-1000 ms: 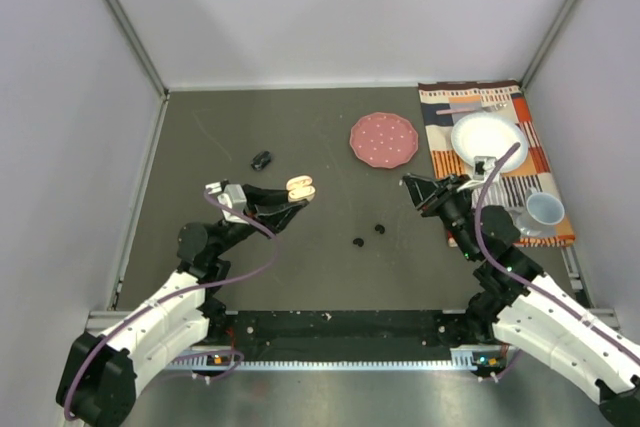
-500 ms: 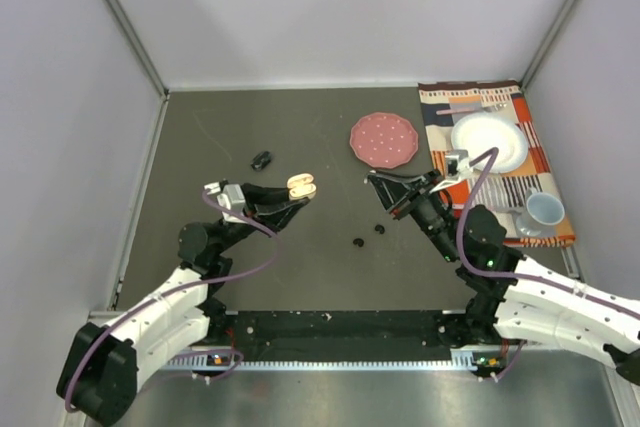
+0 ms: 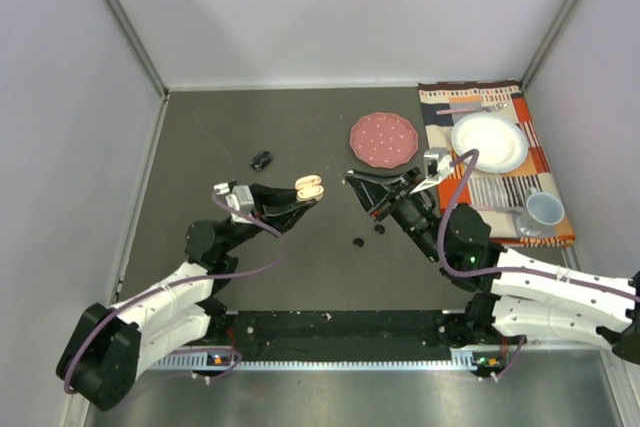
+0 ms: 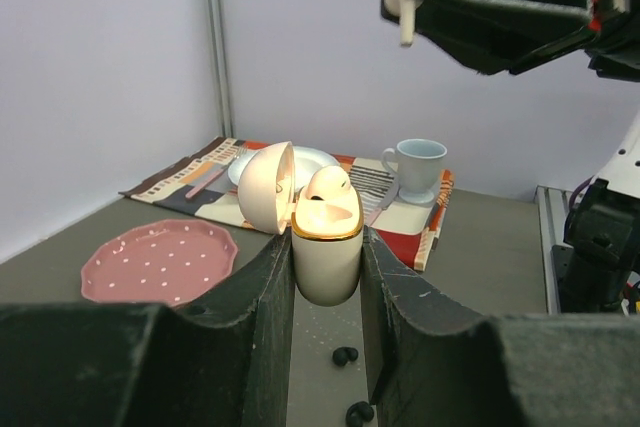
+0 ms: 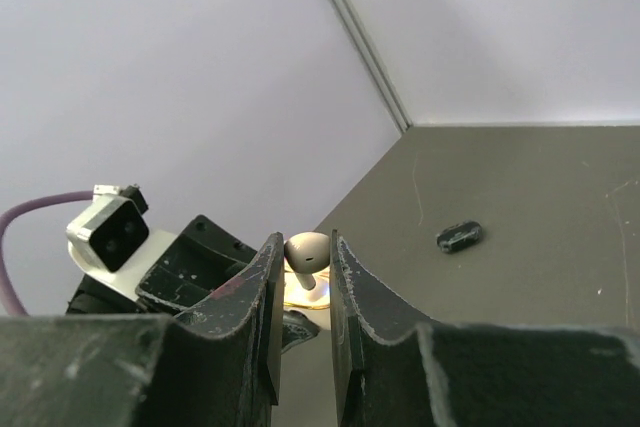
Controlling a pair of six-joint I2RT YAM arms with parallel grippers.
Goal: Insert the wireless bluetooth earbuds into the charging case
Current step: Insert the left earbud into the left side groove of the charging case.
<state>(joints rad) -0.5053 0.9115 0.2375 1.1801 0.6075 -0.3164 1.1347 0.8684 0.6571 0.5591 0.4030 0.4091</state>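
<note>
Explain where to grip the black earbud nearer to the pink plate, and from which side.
Probably across the rounded body of the black earbud, coming straight down from above: it lies low on the table, and the other black earbud lies apart.

Top cam overhead, whole table (image 3: 230,127). Wrist cams high, close, facing each other; share case (image 4: 326,257).

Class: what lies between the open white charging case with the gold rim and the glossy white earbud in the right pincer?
Nothing. In the top view, only bare dark grey tabletop shows between the open white charging case and the glossy white earbud.
</note>
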